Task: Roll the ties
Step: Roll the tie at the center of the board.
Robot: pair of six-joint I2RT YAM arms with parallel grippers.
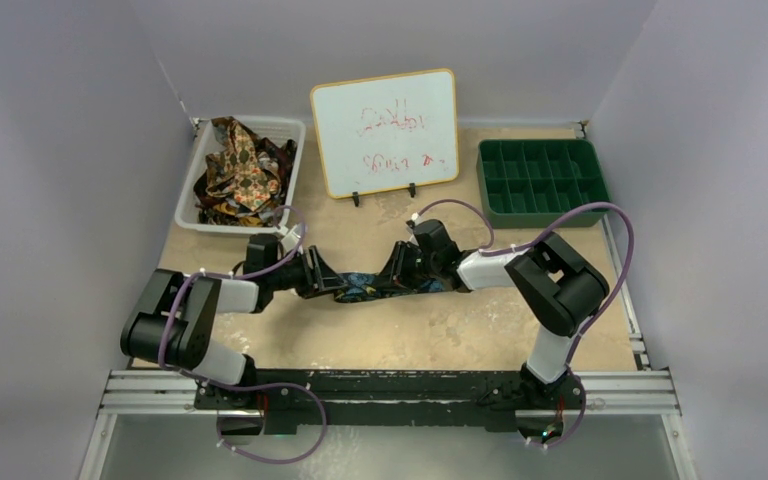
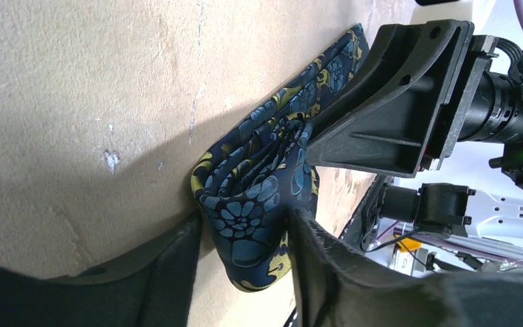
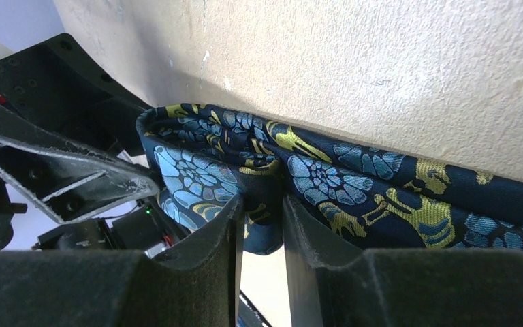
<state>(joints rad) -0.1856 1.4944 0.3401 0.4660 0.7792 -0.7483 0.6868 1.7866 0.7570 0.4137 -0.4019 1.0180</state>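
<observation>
Navy fabric patterned with blue flowers and gold figures, the navy tie (image 1: pixel 370 285) lies mid-counter (image 1: pixel 410 340), drawn out between both arms. The left jaws stand about half open around its doubled, bunched end, likely the roll's core. The right jaws pinch a fold just beside it, probably to hold the strip taut. Other ties (image 1: pixel 240 170) wait in a white bin (image 1: pixel 297 150).

Whiteboard (image 1: pixel 385 132) behind; basket (image 1: pixel 190 190), tray (image 1: pixel 541 147) flanking.

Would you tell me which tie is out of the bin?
The navy tie with blue and gold flowers, lying on the table; the brownish ties are heaped in the white bin.
</observation>
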